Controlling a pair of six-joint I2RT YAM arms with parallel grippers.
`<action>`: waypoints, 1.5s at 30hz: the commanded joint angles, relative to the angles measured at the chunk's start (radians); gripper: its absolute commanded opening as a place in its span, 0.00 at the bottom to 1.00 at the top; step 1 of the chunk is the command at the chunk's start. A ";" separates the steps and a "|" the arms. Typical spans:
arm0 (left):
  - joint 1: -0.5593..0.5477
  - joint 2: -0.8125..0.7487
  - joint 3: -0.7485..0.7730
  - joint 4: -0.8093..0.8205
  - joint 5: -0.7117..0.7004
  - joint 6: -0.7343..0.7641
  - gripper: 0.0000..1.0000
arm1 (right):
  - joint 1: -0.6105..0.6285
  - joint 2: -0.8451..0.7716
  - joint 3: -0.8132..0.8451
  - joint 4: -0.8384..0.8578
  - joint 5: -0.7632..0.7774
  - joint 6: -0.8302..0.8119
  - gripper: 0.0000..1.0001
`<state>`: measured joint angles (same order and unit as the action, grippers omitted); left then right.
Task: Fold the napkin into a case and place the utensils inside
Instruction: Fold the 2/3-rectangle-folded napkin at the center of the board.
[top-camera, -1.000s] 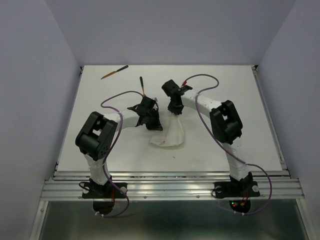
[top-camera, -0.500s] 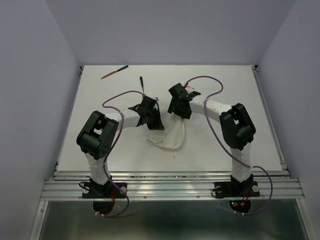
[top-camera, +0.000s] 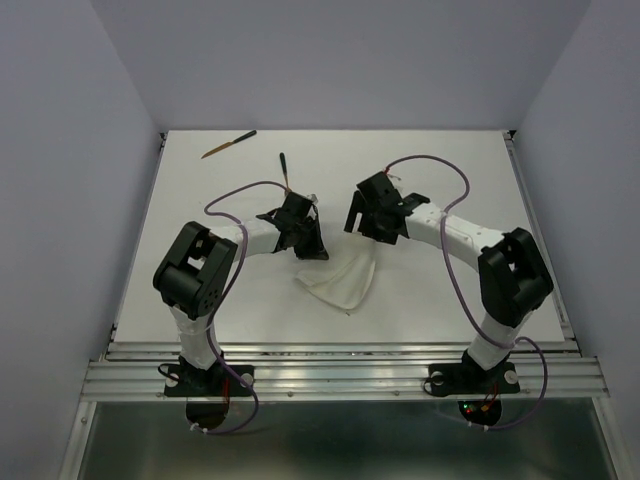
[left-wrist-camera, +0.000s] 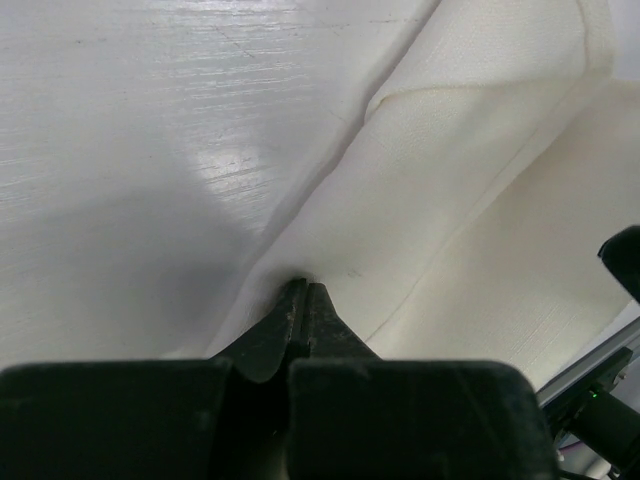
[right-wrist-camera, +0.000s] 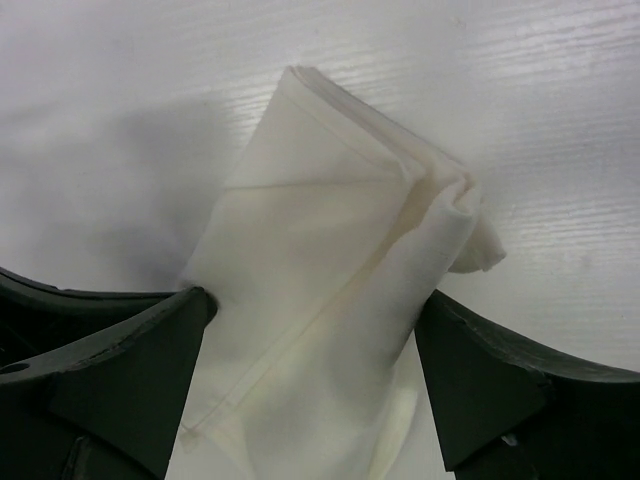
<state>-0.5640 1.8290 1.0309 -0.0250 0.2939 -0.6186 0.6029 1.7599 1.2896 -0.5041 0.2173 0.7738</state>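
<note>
Left claw shut on napkin; right claw wide open, empty; napkin part-hidden under both.

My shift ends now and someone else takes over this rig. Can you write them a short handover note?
The left gripper is shut, pinching the napkin at its edge.
The right gripper is open above the napkin, holding nothing.
The napkin lies partly folded on the table between the arms.
The utensils are not in the cloth: one lies at the table's far left, one just beyond the left gripper.
Done: some folds. Left: finish the case, put the utensils inside.
</note>
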 joint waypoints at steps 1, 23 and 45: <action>-0.010 0.024 0.004 -0.039 -0.035 0.019 0.00 | -0.005 -0.086 -0.067 0.045 -0.021 -0.012 0.88; -0.010 -0.005 -0.025 -0.038 -0.068 -0.055 0.00 | -0.052 -0.349 -0.573 0.239 -0.125 0.136 0.63; -0.019 -0.080 -0.080 -0.015 -0.091 -0.132 0.00 | -0.130 -0.057 -0.383 0.366 -0.210 -0.100 0.41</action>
<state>-0.5766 1.7519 0.9249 0.0208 0.2382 -0.7609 0.4808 1.6814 0.8829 -0.1078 0.0071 0.7452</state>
